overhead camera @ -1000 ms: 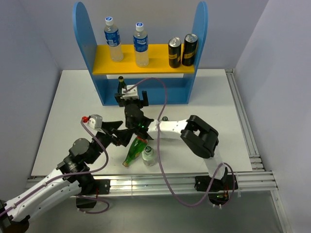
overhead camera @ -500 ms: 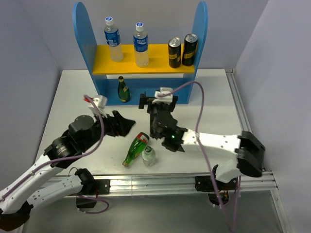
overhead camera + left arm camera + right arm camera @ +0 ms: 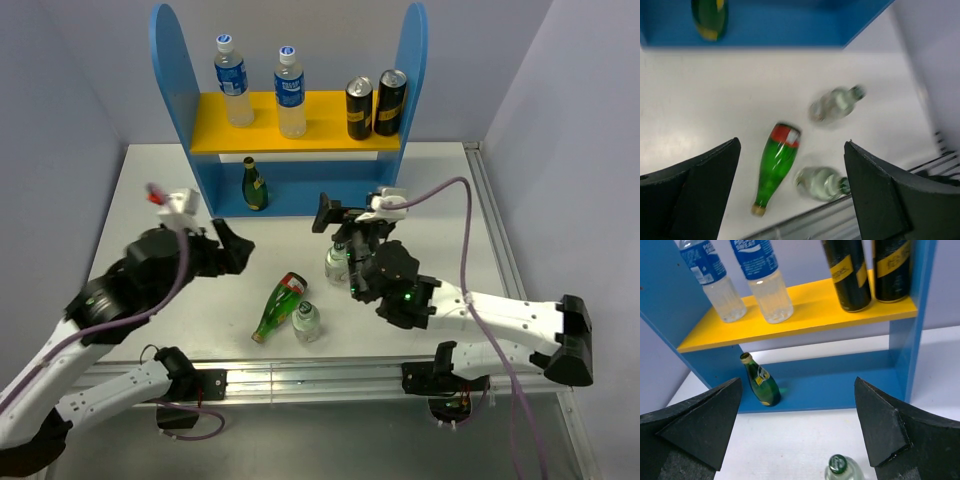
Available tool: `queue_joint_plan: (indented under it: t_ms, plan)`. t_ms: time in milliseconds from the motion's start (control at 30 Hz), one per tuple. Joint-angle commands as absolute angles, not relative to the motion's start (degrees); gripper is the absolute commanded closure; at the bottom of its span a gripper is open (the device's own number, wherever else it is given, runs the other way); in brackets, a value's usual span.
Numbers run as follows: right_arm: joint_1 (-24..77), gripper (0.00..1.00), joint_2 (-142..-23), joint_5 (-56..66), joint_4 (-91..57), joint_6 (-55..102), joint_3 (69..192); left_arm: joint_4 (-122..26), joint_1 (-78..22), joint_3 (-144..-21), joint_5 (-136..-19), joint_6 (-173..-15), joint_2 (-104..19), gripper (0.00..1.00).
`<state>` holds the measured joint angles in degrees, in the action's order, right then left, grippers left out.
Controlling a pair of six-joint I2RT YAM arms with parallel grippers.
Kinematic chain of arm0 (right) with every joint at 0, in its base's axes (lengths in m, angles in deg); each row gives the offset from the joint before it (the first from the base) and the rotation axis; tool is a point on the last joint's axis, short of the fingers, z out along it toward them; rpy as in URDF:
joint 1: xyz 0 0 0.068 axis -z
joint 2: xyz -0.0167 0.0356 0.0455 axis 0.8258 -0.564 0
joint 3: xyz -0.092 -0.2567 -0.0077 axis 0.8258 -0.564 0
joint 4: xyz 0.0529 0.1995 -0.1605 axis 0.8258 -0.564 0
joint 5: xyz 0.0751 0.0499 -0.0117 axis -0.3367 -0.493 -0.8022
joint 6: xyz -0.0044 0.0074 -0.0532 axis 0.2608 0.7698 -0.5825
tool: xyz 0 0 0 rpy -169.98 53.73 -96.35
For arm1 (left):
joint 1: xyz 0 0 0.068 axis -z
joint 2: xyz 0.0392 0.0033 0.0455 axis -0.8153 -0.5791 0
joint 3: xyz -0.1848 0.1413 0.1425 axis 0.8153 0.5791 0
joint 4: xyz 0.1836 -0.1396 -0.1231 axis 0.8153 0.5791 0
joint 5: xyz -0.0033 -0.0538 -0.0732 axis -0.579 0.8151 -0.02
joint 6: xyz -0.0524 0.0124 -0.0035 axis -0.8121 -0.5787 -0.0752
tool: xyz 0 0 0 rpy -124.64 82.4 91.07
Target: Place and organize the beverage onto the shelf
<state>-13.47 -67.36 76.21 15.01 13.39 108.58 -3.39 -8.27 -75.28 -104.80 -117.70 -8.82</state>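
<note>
Both grippers were seen open and empty: the left gripper was held with jaws spread wide above the table, the right gripper likewise spread, facing the shelf. Two clear blue-label bottles were stood on the yellow upper board, left of two black-and-gold cans. One green bottle was stood upright on the blue base at its left end. The other green bottle was left lying on the table, neck toward the near edge, with one short clear bottle just beside it (touching or not could not be told). The second short clear bottle was stood upright in front of the shelf, under the right arm's wrist.
</note>
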Motion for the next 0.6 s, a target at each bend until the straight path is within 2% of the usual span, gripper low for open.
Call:
queue_joint_plan:
  t_ms: [0, 33, 300, 433, 567]
  plan:
    - [-13.6, 0.01, -60.7, 77.2, 5.1, 21.6, 108.1, 6.9, -8.1, -70.1, -102.5, -122.6, -15.2, 0.09]
    - [-13.6, 0.01, -58.2, 77.3, 3.4, 22.5, 108.0, 7.7, -7.6, -69.2, -103.9, -123.8, -16.4, 0.05]
    - [-13.8, 0.01, -45.0, 78.3, -8.9, 29.6, 102.9, 6.7, -3.3, -62.3, -102.4, -128.7, -18.6, 0.05]
    - [-13.7, 0.01, -42.7, 78.7, -13.3, 32.3, 102.3, 1.4, -0.4, -58.0, -101.7, -133.4, -21.9, 0.06]
    - [-13.7, 0.01, -40.8, 79.2, -15.4, 33.2, 100.8, -0.8, 5.6, -55.8, -106.3, -141.5, -27.0, 0.07]
